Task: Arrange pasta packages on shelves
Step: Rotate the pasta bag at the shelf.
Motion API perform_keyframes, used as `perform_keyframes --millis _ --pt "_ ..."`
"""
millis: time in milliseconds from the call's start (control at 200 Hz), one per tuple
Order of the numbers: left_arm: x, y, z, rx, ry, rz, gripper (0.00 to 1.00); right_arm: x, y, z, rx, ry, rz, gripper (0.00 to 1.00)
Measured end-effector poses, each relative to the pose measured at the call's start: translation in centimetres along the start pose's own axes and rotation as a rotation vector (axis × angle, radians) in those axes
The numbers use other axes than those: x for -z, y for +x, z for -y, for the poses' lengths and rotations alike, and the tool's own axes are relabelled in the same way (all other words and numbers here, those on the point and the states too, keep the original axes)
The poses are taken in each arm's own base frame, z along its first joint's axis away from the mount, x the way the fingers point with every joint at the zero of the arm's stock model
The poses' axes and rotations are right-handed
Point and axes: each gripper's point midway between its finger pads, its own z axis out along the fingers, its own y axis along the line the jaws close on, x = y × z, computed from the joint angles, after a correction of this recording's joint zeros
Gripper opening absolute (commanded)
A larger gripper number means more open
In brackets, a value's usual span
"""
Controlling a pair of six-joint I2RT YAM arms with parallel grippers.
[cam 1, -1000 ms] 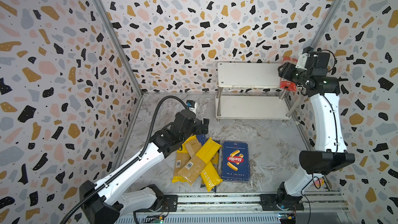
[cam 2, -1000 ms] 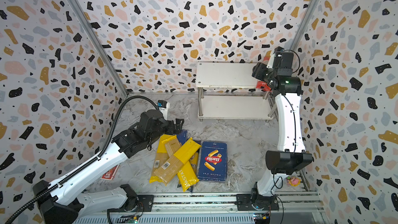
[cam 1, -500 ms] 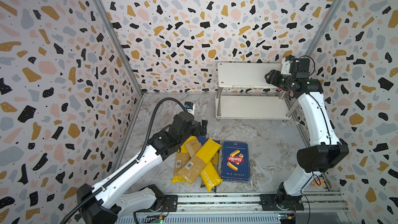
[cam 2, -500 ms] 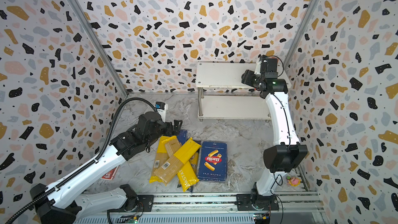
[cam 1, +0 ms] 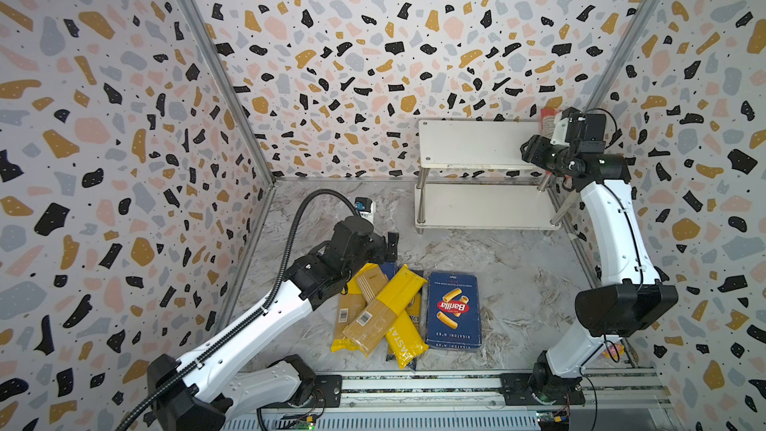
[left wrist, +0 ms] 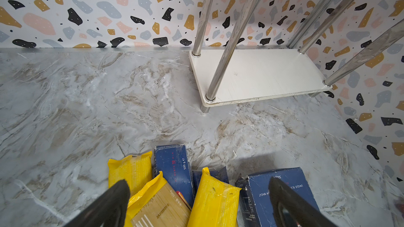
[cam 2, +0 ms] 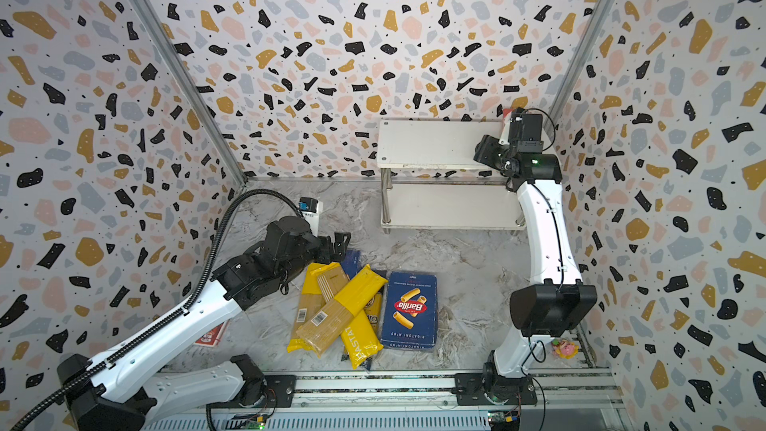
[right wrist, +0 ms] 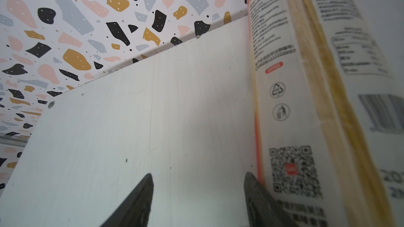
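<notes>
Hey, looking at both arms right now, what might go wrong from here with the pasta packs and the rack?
1. The red spaghetti pack lies at the very end of the upper shelf, right beside the open right gripper; a sideways pull-out might knock it off.
2. The open left gripper hangs over crossed yellow bags; grabbing one may drag its neighbours.

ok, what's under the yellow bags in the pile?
A slim blue box and a dark blue bag poke out from under the yellow bags. Most of each is covered; anything else beneath is hidden.
</notes>
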Motion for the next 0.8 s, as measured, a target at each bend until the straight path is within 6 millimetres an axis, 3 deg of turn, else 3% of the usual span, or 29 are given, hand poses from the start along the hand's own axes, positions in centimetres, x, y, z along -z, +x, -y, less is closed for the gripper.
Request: perform_keyframes --millis 265,451,641,801 --pt "0.3 -0.1 0.0 0.002 0.004 0.009 0.99 1.1 -0.6 2.4 -0.022 0.046 0.019 0.67" --pt "0.6 -0.3 0.0 0.004 0.006 0.016 0.99 2.2 -0.7 1.7 -0.018 0.014 0.025 0.67" --pt "0.9 -0.4 -0.3 0.004 -0.004 0.019 1.0 4.7 0.2 -3.0 0.045 -0.091 0.046 0.67" --pt "1.3 -0.1 -1.2 0.004 -0.044 0.016 0.99 8.8 3.7 -9.2 0.123 -0.26 0.06 0.7"
